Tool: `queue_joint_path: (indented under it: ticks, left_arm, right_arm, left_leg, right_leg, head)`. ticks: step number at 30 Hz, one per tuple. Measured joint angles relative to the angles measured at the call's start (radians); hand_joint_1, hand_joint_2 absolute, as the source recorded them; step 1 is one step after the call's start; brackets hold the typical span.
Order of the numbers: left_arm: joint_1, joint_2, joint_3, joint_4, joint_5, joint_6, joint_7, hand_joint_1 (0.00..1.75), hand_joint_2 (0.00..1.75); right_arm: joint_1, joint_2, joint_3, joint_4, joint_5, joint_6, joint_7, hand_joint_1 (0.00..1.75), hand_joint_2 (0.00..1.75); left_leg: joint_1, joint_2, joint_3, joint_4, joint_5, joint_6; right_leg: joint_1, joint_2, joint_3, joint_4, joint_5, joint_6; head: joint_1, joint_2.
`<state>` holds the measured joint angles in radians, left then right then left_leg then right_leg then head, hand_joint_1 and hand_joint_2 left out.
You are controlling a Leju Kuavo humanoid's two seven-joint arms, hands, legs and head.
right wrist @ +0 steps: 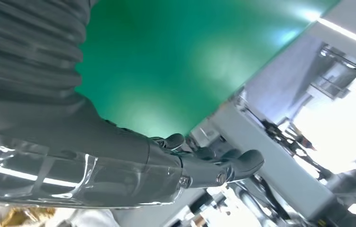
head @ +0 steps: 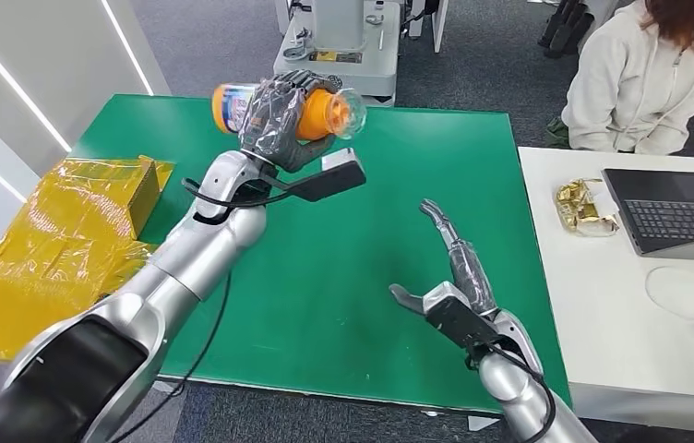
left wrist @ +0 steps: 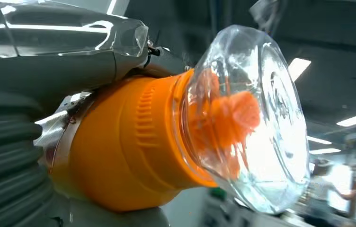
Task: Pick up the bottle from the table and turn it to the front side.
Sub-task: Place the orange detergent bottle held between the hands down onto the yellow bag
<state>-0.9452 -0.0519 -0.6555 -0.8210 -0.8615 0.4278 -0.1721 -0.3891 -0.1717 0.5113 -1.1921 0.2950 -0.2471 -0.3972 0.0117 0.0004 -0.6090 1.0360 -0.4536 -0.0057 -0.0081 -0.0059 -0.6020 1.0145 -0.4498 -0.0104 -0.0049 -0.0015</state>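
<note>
Head view: left hand (head: 274,115) wraps the orange bottle (head: 320,113), held lying sideways above the far edge of the green table (head: 325,277), lifted off the mat. Clear domed cap (head: 351,113) points toward the person in the cream jacket (head: 634,78); the labelled end pokes out the other side of the fingers. Grip sits round the middle, presumably so the wrist can roll the bottle about its long axis. Left wrist view shows the cap close up (left wrist: 247,118), with an orange spout inside; whether the label's front faces forward yet is hard to tell. Right hand (head: 454,277) hovers over the table's near side, empty, fingers spread and raised, likely waiting to steady or receive. Yellow foil-wrapped box (head: 76,231) lies on the table's left end.
</note>
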Motion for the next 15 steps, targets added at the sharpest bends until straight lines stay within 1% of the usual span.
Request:
queue_joint_path:
  ticks: [2,7,12,15]
  left_arm:
    - [-0.018,0.013,-0.015,0.011,-0.135,-0.002,0.051,1.75,1.75]
    - [-0.034,0.031,-0.026,0.026,-0.292,-0.018,0.11,1.75,1.75]
    - [-0.03,0.052,-0.028,0.045,-0.571,-0.088,0.195,1.75,1.75]
    - [-0.026,0.059,-0.027,0.053,-0.616,-0.099,0.205,1.75,1.75]
  right_arm:
    - [0.033,-0.008,-0.004,-0.084,0.022,-0.003,0.022,0.0,1.75]
    - [0.096,-0.021,-0.025,-0.216,0.045,-0.006,0.027,0.0,1.75]
    - [0.195,-0.022,-0.089,-0.371,0.115,0.003,0.022,0.0,1.75]
    - [0.22,-0.022,-0.107,-0.403,0.128,0.008,0.022,0.0,1.75]
  left_leg:
    - [0.0,0.0,0.0,0.0,0.0,0.0]
    - [0.0,0.0,0.0,0.0,0.0,0.0]
    - [0.0,0.0,0.0,0.0,0.0,0.0]
    - [0.0,0.0,0.0,0.0,0.0,0.0]
  right_leg:
    - [0.0,0.0,0.0,0.0,0.0,0.0]
    - [0.0,0.0,0.0,0.0,0.0,0.0]
    - [0.0,0.0,0.0,0.0,0.0,0.0]
    - [0.0,0.0,0.0,0.0,0.0,0.0]
  head:
    - [0.0,0.0]
    - [0.0,0.0]
    - [0.0,0.0]
    - [0.0,0.0]
